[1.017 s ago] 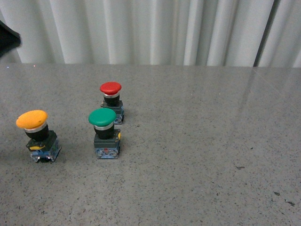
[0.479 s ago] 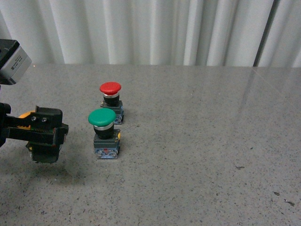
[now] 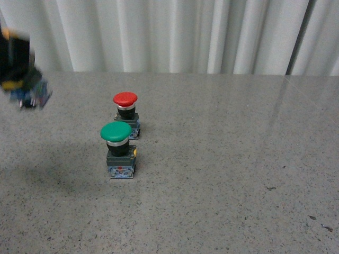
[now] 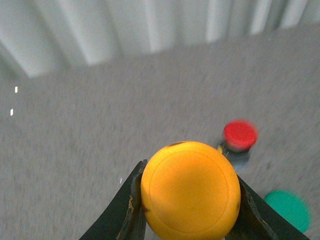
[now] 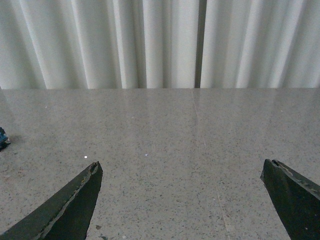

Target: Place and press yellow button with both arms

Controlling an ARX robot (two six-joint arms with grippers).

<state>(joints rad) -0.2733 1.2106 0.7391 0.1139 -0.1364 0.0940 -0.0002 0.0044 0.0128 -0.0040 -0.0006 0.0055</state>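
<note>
Shows yellow button (image 4: pixel 190 189) pinched between the left jaws, held off the grey surface (image 3: pixel 222 190) at far left, blurred in front view. Right jaws spread wide above the surface. Green button (image 3: pixel 116 132) and red button (image 3: pixel 125 99) upright on it, near each other.

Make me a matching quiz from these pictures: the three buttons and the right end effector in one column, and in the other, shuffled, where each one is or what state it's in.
Column one
1. yellow button
2. green button
3. red button
4. right end effector

Column two
A. open, holding nothing
B. standing on the table, the rear one of a pair
C. clamped in the left end effector, up off the table
D. standing on the table, the front one of a pair

Pairs: 1-C, 2-D, 3-B, 4-A
</note>
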